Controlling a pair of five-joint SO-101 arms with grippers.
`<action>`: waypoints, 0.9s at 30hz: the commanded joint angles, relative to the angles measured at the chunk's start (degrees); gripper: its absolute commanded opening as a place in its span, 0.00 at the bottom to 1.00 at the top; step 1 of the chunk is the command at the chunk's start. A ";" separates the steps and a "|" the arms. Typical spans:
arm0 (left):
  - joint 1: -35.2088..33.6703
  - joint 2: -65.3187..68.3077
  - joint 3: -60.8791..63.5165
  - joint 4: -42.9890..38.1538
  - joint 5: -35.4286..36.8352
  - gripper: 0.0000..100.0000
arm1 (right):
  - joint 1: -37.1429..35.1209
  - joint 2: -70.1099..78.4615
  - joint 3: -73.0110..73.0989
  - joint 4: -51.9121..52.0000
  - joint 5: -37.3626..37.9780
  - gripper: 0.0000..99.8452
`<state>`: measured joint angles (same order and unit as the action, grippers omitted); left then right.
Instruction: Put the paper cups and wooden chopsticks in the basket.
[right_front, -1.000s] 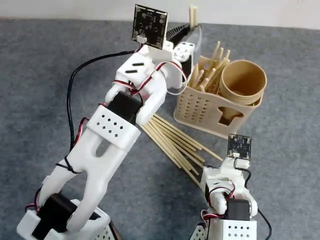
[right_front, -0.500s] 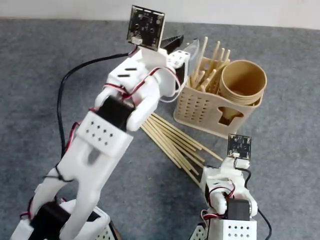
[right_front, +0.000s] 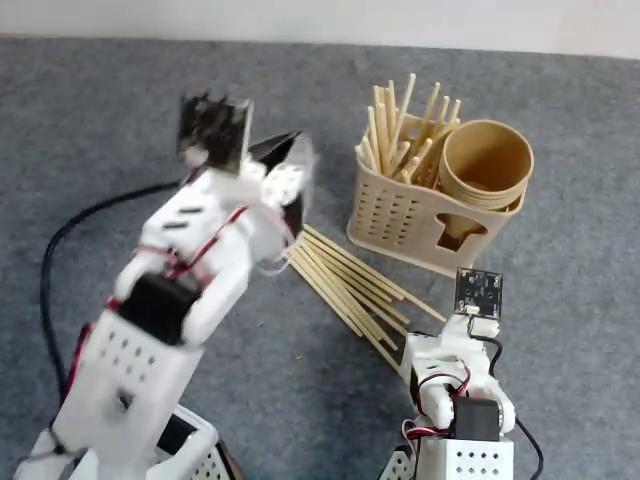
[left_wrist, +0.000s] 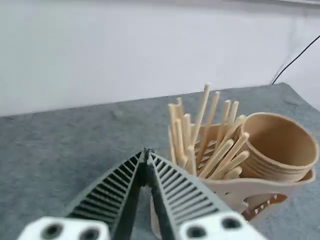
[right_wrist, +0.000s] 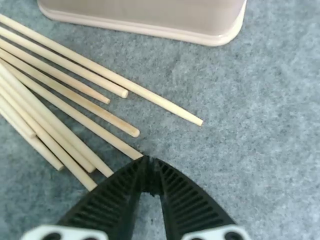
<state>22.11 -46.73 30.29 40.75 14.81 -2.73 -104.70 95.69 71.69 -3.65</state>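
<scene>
The basket (right_front: 400, 215) stands on the grey table (right_front: 120, 120) toward the far right. A stack of paper cups (right_front: 490, 160) sits upright in its right compartment. A bunch of wooden chopsticks (right_front: 392, 125) stands in its left compartment, leaning at mixed angles with the tops above the rim.

More chopsticks, a loose bundle (right_front: 350, 280), lie flat on the table just in front of the basket, fanned out diagonally. Their upper ends run under the left arm's wrist, which hides them in the high view. Their lower ends stop near the right arm's camera board (right_front: 478, 292).

The left claw (left_wrist: 146, 156) hangs above the table to the left of the basket. Its ribbed fingers are pressed together with nothing between them. From its wrist view the basket lies beyond the tip, with the standing sticks and cup stack unobstructed. A white wall (left_wrist: 100, 50) rises behind the table, and a thin black cable (left_wrist: 297, 57) crosses it at one corner.

The right claw (right_wrist: 149, 164) is low over the table by the near ends of the loose bundle, its fingers closed tip to tip and holding nothing. One stick end lies just beside the tip. The basket's base edge shows past the sticks.

A black cable (right_front: 60, 270) loops beside the left arm.
</scene>
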 joint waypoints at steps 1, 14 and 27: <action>-4.97 -12.79 10.77 -5.63 -1.41 0.00 | 0.48 -0.75 7.60 0.22 0.00 0.00; -16.75 -32.31 35.47 -12.31 -1.41 0.01 | 0.48 -0.75 7.60 0.22 0.00 0.00; -24.66 -42.15 54.02 -12.57 -1.49 0.01 | 0.48 -0.75 7.60 0.22 0.00 0.00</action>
<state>-0.57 -84.44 80.92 29.58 14.81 -2.73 -104.70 95.69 71.69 -3.65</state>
